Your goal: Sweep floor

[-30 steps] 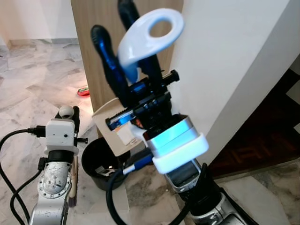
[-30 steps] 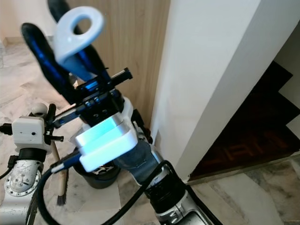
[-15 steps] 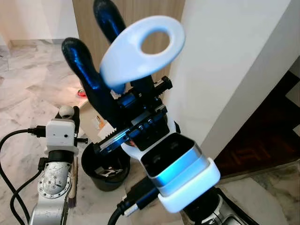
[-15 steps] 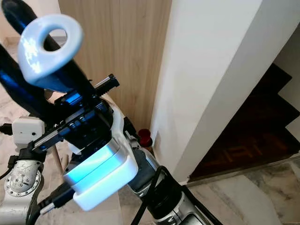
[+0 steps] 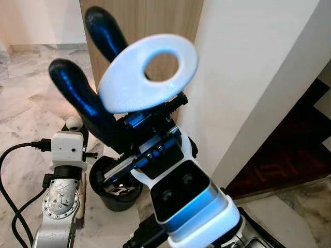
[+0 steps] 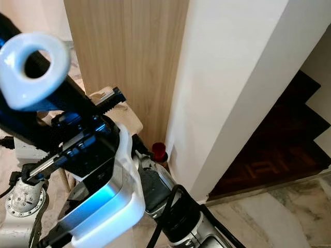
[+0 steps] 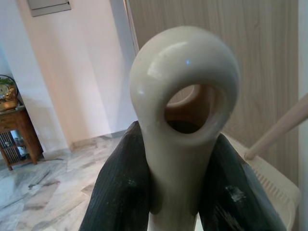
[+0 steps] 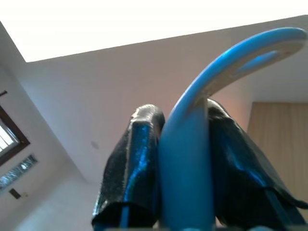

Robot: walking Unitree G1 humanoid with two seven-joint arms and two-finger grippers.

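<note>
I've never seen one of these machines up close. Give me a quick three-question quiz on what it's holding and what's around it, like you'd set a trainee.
1. What is the right gripper shut on?
A) a white looped handle
B) a red cup
C) a cable
2. True or false: the black bin stands on the marble floor near the wooden panel.
3. Fill in: the left gripper is shut on a ____-coloured handle with a hole.

Key: 1 A; 2 true; 3 cream.
</note>
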